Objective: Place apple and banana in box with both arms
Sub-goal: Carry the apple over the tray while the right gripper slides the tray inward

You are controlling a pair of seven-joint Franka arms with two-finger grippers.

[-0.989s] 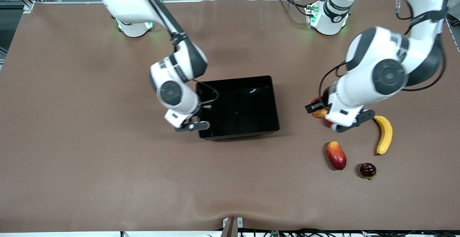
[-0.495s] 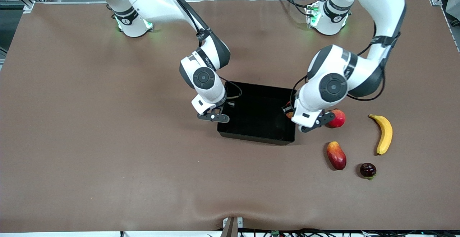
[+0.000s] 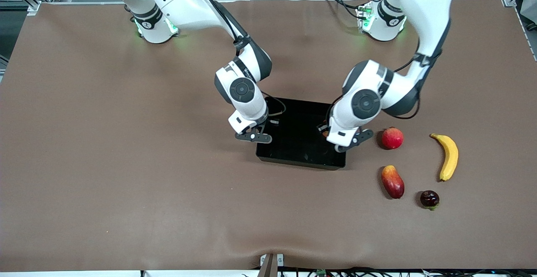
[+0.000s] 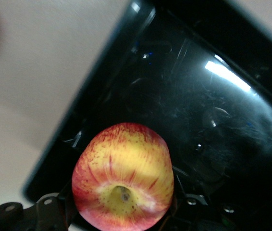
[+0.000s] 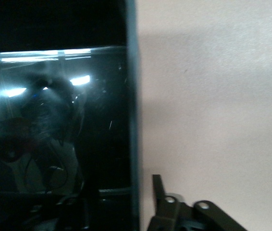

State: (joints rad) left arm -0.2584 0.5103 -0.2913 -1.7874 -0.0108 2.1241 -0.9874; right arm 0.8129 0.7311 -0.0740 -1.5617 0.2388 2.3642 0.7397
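Observation:
The apple (image 4: 123, 185) is red with yellow streaks and sits in my left gripper (image 4: 124, 209), which is shut on it. It hangs over the end of the black box (image 3: 300, 159) toward the left arm; in the front view only a sliver of it (image 3: 324, 127) shows under the wrist. My right gripper (image 3: 268, 125) straddles the box's wall (image 5: 133, 120) at the end toward the right arm, with one finger (image 5: 157, 190) outside, and is opening. The banana (image 3: 448, 156) lies on the table toward the left arm's end.
An evenly red round fruit (image 3: 392, 138) lies beside the box toward the left arm's end. A red-yellow mango (image 3: 392, 181) and a small dark fruit (image 3: 429, 199) lie nearer the front camera. The table is covered by a brown mat (image 3: 126, 163).
My left gripper carried the apple from beside the banana to over the box. My right gripper moved toward the left arm's end, and the box slid with it, a little nearer the camera.

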